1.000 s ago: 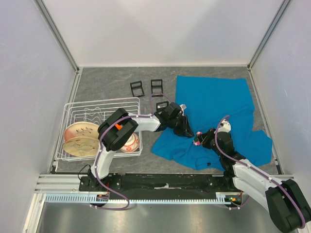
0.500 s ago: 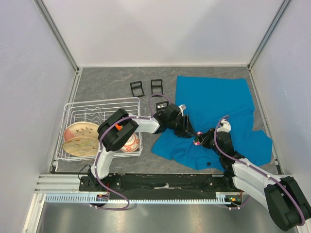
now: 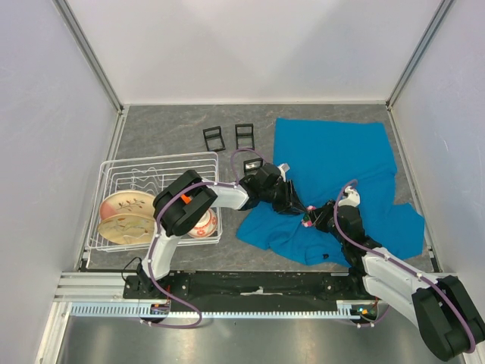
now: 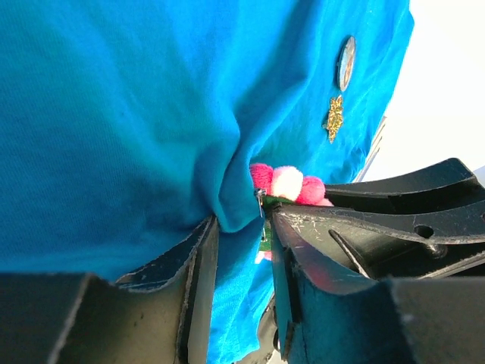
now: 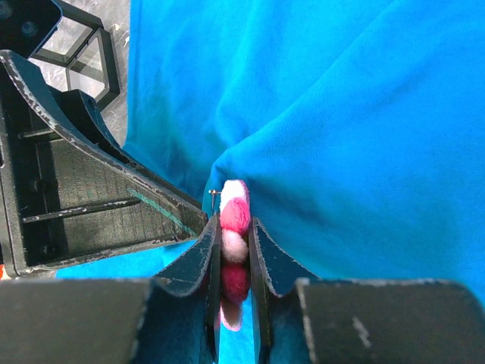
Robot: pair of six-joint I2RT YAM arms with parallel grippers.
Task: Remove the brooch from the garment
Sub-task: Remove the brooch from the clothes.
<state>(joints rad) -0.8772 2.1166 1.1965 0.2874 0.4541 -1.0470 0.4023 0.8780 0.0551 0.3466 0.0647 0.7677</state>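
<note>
This looks like the pulling-off step. On the tabletop (image 3: 167,125), a wire dish rack (image 3: 114,168) with plates sits at 8 o'clock, out of the way. The left gripper (image 4: 239,224) reaches across to the teal T-shirt (image 3: 341,155), which lies spread over the 3 o'clock side. Its jaws stand partway apart with a raised fold of cloth between them. I cannot tell if they squeeze the fold or only sit around it. Just right of that fold is the brooch (image 5: 233,212), at about 8 o'clock on the shirt, near the edge. The right gripper (image 5: 233,231) has its jaws closed narrow on the brooch, one on each side.

Next, I think the left jaws need to hold the cloth tight. Then the right arm can pull gently toward 5 o'clock, along the pin, so the shirt does not lift or tear.

The brooch is a little row of fluffy balls, pink and white. A thin metal bit shows at its top end, right against the cloth, so it looks pinned on. It seems soft and squashy, so it may slip in the grip. In the left wrist view, a round badge (image 4: 346,62) and a gold sparkly pin (image 4: 333,117) sit farther along the shirt.
</note>
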